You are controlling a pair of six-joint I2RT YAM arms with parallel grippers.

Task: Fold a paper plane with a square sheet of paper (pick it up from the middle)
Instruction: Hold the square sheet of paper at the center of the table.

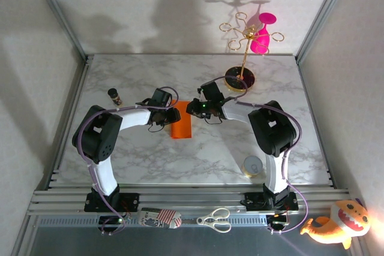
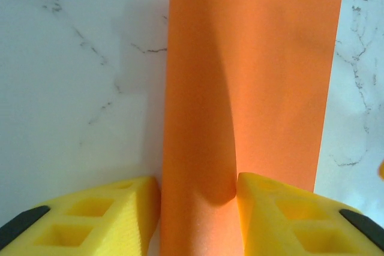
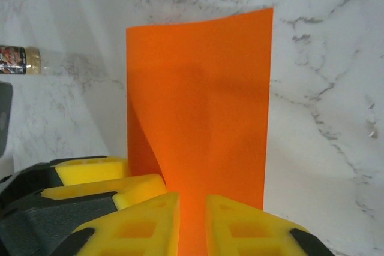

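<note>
The square sheet of paper (image 1: 181, 127) is bright orange and lies folded into a narrow upright rectangle in the middle of the marble table (image 1: 198, 160). My left gripper (image 1: 175, 114) reaches its far left end. In the left wrist view both yellow fingers (image 2: 126, 208) stand on either side of a raised, curled fold of the sheet (image 2: 252, 76), so my left gripper (image 2: 199, 185) is not yet shut on it. My right gripper (image 1: 191, 107) meets it from the right. Its jaws (image 3: 192, 203) stand a narrow gap apart, the paper (image 3: 204, 100) filling that gap. The left gripper's fingers (image 3: 135, 187) sit right beside them.
A gold stand (image 1: 243, 58) with a black round base (image 1: 240, 80) and a pink glass (image 1: 261, 37) stands at the back right. A small bottle (image 1: 114, 96) is at the left. A white roll (image 1: 253, 166) is near the right arm. Scissors (image 1: 216, 220) and an orange plush toy (image 1: 336, 225) lie off the front.
</note>
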